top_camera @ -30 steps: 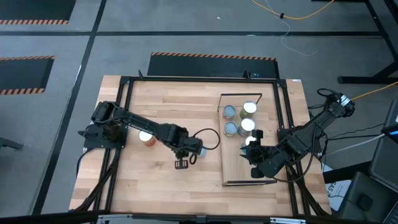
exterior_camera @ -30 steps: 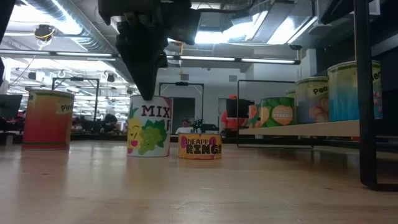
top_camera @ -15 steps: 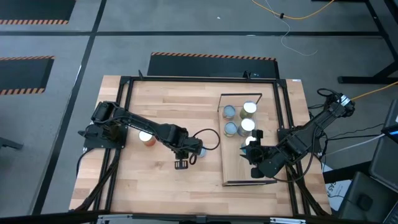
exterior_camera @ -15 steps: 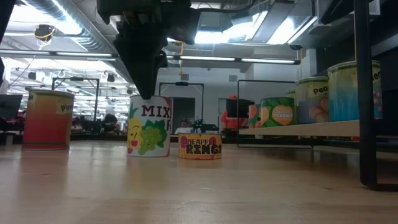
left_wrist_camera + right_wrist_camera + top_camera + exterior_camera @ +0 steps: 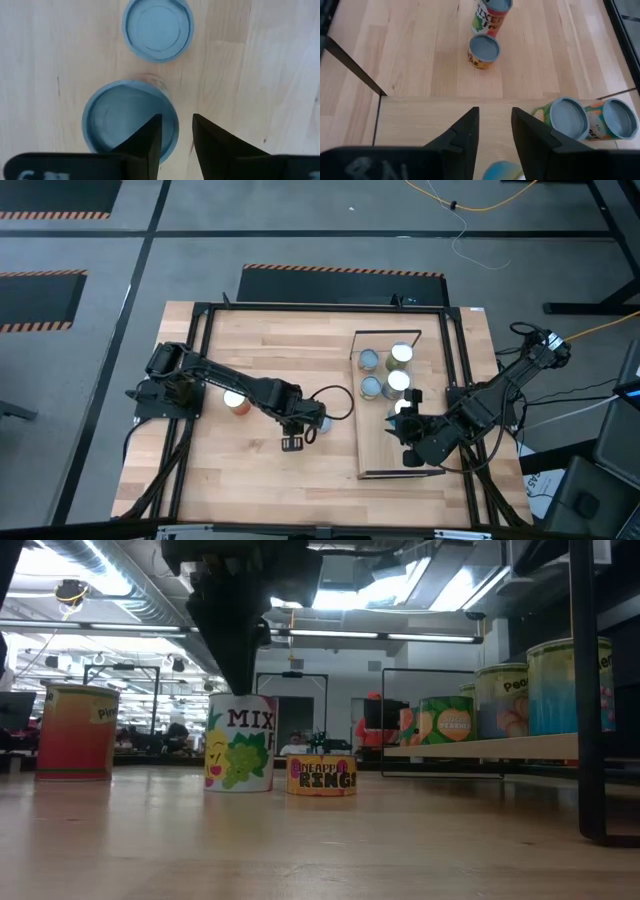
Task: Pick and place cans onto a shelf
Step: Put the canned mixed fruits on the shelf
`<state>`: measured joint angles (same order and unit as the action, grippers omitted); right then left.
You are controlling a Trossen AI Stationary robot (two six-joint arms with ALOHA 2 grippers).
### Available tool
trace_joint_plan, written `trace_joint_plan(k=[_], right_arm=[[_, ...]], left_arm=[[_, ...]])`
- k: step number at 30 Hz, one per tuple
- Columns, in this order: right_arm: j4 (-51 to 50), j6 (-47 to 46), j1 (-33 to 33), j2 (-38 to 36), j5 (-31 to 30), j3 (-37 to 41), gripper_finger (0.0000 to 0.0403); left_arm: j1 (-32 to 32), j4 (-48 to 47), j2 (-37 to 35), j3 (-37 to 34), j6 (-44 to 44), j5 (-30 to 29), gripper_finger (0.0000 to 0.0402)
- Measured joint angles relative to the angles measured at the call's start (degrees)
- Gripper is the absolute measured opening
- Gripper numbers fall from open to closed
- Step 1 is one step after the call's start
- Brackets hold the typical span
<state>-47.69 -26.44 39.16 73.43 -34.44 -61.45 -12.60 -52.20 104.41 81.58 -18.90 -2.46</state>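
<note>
Directly beneath the left pincer (image 5: 175,145), fingers apart and holding nothing, stands an upright mixed-fruit can (image 5: 240,743) mid-desk, left of the shelf (image 5: 385,450); right pincer (image 5: 492,132) waits parted over the shelf.

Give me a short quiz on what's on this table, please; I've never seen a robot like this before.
1. How many cans stand on the table, off the shelf? A two, B three, C five.
2. True or false: the left gripper hangs over the shelf.
3. Fill in: the tall can beside the short pineapple can reads ____.
Key: 1 B. 2 False: it hangs over those two cans on the table. 3 MIX.
</note>
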Motion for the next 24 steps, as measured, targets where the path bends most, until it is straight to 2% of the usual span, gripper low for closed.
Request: trace_joint_plan(k=[4, 11, 19, 24], right_arm=[[2.15, 2.65, 0.01, 0.02, -0.02, 0.0, 0.0118], [8.98, 10.39, -0.78, 0.02, -0.44, 0.0, 0.0118], [18.58, 18.58, -4.19, 0.13, -0.37, 0.02, 0.0118], [22.96, 22.66, -6.57, 0.2, 1.62, 0.02, 0.0118]], left_arm=[[-0.08, 1.07, -2.48, -0.02, 0.57, -0.96, 0.0103], [-2.8, 1.91, -10.46, 0.04, 1.51, -9.39, 0.0103], [-10.39, 1.85, -19.76, 0.02, 1.5, -18.56, 0.0102], [-16.17, 6.11, -21.98, -4.19, 0.47, -25.92, 0.0101]])
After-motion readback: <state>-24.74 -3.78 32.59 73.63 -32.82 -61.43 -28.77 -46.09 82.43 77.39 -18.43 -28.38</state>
